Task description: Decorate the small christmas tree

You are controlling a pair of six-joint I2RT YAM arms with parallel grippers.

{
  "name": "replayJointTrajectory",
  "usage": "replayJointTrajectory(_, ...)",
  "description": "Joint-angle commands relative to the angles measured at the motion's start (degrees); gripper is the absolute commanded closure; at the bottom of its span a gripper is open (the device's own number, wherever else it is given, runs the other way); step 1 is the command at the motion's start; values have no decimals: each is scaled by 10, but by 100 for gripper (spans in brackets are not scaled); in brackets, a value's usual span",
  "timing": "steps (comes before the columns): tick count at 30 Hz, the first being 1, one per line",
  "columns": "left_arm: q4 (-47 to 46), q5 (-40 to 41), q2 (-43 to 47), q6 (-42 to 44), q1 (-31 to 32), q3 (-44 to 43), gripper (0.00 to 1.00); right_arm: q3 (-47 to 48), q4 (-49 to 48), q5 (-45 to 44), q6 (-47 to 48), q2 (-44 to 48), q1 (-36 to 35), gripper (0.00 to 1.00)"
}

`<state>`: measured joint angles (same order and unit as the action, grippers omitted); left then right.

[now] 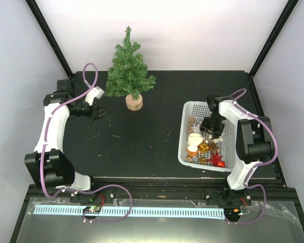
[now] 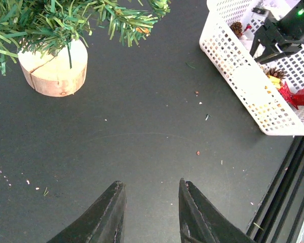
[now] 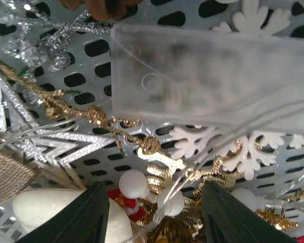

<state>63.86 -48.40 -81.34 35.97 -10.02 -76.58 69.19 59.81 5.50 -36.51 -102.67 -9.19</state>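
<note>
The small christmas tree (image 1: 128,68), dark green on a round light-wood base (image 1: 134,102), stands at the back left of the black table; its base (image 2: 53,69) and lower branches show in the left wrist view. My left gripper (image 1: 98,113) is open and empty just left of the tree, high over the table (image 2: 151,192). My right gripper (image 1: 211,129) is open inside the white basket (image 1: 185,132), hovering over ornaments: gold glitter scrolls (image 3: 157,152), white snowflakes (image 3: 243,154), white balls (image 3: 133,183) and a frosted clear box (image 3: 213,76).
The basket also holds silver stars (image 3: 35,136), a pine cone, a cream ornament (image 1: 194,142) and red ornaments (image 1: 217,160). The basket's near wall (image 2: 243,86) shows in the left wrist view. Small debris flecks dot the table. Enclosure posts stand at the back corners.
</note>
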Motion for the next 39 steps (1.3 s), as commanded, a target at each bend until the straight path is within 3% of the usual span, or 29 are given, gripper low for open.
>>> replayJointTrajectory(1, 9, -1, 22, 11, 2, 0, 69, -5, -24, -15, -15, -8, 10, 52)
replayJointTrajectory(5, 8, -5, 25, 10, 2, 5, 69, -8, -27, -33, -17, -11, 19, 57)
replayJointTrajectory(11, 4, -12, 29, 4, 1, 5, 69, 1, -15, -50, -19, -1, 24, 98)
replayJointTrajectory(16, 10, -15, 36, 6, 1, -5, 69, 14, 1, -59, -5, 29, 25, 99)
replayJointTrajectory(22, 48, -38, 50, 17, 2, -56, 65, 54, 60, -70, 18, 127, 18, 99)
replayJointTrajectory(26, 108, -85, 60, 39, 3, -118, 50, 113, 109, -91, 29, 193, -13, 99)
replayJointTrajectory(31, 155, -130, 69, 44, 13, -209, 41, 229, 166, -135, 30, 244, -85, 99)
replayJointTrajectory(35, 155, -82, 76, 46, 109, -234, 29, 362, 203, -142, 35, 225, -128, 99)
replayJointTrajectory(39, 122, -26, 92, 16, 200, -218, 28, 538, 236, -123, 46, 171, -146, 99)
